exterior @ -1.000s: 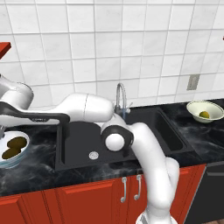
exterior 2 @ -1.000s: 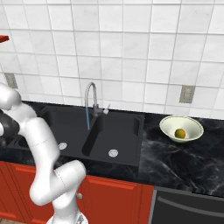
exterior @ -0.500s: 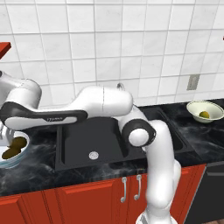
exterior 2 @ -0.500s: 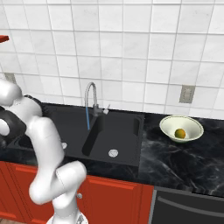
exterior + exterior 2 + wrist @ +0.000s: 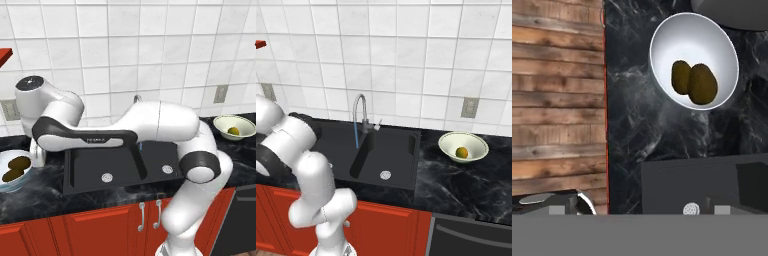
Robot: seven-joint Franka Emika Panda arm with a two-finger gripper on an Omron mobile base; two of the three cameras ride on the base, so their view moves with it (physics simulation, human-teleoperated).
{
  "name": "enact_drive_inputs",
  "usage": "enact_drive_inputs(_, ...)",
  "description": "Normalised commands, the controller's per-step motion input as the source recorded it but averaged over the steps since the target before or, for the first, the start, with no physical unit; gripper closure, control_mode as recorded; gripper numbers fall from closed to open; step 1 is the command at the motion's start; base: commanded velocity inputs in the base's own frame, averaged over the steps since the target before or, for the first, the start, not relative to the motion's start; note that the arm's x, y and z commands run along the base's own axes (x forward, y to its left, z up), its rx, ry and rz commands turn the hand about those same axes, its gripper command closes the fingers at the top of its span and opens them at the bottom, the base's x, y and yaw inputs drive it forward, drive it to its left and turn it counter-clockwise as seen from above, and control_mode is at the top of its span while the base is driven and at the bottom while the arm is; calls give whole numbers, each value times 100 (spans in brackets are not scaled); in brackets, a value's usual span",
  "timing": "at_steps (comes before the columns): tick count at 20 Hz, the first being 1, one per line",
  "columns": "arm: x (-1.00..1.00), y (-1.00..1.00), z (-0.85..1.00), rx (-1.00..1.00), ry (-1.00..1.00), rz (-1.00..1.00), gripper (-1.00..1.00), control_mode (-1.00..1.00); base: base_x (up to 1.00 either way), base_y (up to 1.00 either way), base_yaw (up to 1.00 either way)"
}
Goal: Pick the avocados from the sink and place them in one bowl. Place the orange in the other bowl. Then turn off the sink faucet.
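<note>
Two dark brown-olive oval avocados (image 5: 694, 82) are seen touching inside the shallow pale blue-white glossy bowl (image 5: 662, 50) on black marbled counter (image 5: 632, 135), near its left edge (wooden floor (image 5: 557, 90) beyond). The jaws' state cannot be told. A small yellowish-gold round orange (image 5: 461, 152) sits in the cream green-rimmed bowl (image 5: 463, 145).

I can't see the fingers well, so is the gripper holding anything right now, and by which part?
It is holding nothing. Both avocados lie in the pale bowl and the orange in the cream bowl, so no fruit is held.
</note>
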Motion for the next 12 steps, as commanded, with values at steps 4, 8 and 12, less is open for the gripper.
enact_drive_inputs(4,0,-100,0,17,6,7,-100,-100,0,0,0)
enact_drive_inputs(8,-9,-100,-18,22,6,4,-100,-100,0,0,0)
enact_drive_inputs(12,-7,-100,-14,22,0,10,-100,-100,0,0,0)
